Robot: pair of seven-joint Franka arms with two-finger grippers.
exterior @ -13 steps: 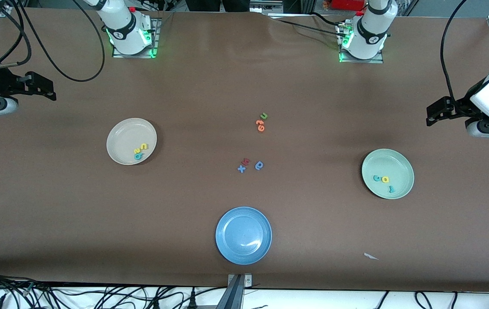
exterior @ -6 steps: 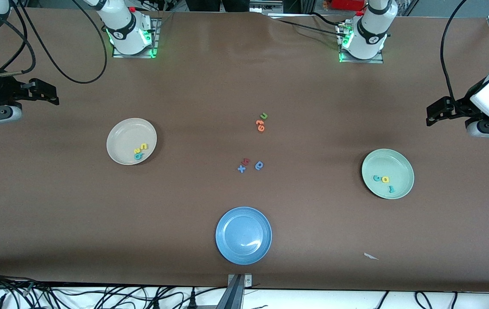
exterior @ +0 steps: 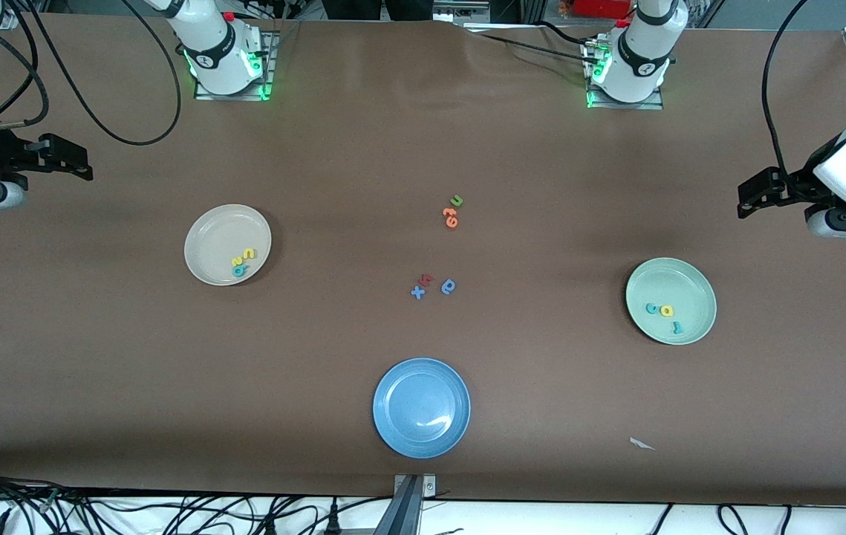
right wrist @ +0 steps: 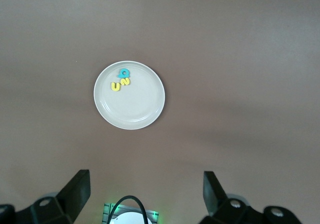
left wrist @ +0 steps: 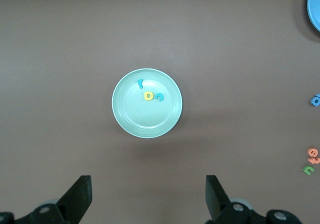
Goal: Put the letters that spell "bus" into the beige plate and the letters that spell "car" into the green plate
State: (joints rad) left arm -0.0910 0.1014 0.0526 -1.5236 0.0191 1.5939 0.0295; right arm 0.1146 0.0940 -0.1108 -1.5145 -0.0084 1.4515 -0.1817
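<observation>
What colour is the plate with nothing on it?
Blue plate; the front view shows it best.

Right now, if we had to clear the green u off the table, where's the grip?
Take the green u straight from above, fingers across its two flat outer sides. It lies flat on the table, too thin for a side approach, and the orange letters sit close beside it, nearer the front camera, so keep the fingers off that edge.
</observation>
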